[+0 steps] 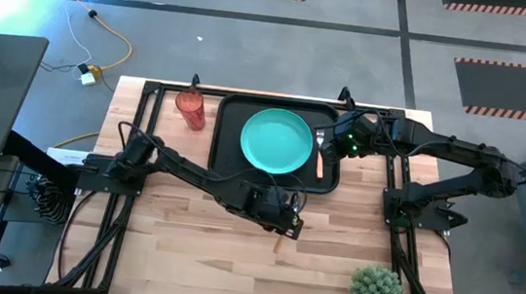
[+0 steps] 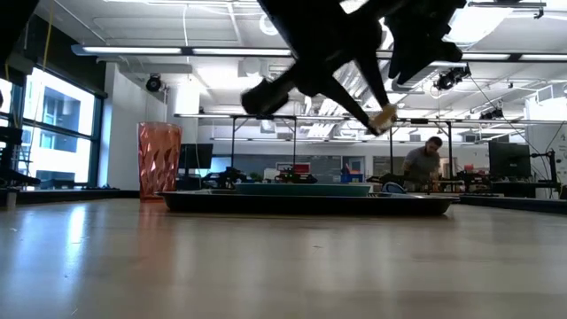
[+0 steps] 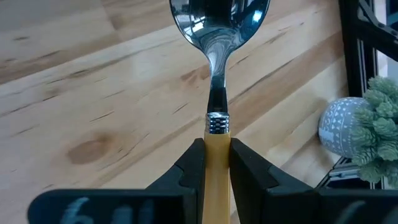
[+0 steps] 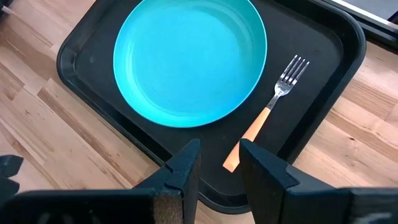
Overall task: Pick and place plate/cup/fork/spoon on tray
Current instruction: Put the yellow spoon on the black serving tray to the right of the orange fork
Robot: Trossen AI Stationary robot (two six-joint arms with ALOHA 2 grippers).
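Note:
The black tray (image 1: 227, 143) lies at the table's far middle. The teal plate (image 1: 276, 140) lies flat on it, and the fork (image 4: 278, 99) lies flat on the tray's floor to the right of the plate. The red cup (image 1: 191, 108) stands on the table left of the tray. My left gripper (image 1: 286, 226) is shut on the spoon (image 3: 217, 37) over the table, near of the tray. My right gripper (image 4: 219, 167) is open and empty above the tray's right part, close to the fork's handle. My left gripper pinches the spoon's yellow handle (image 3: 217, 142) between its two fingers, just behind the metal collar. The spoon runs on forward in line with the fingers, bowl (image 3: 219, 18) foremost. It is lifted clear of the table.
A small potted plant (image 1: 377, 291) stands at the table's near right corner. Black frame rails (image 1: 401, 230) run along the table's left and right sides. Bare wood lies near of the tray. A person (image 2: 423, 167) shows far off in the room behind.

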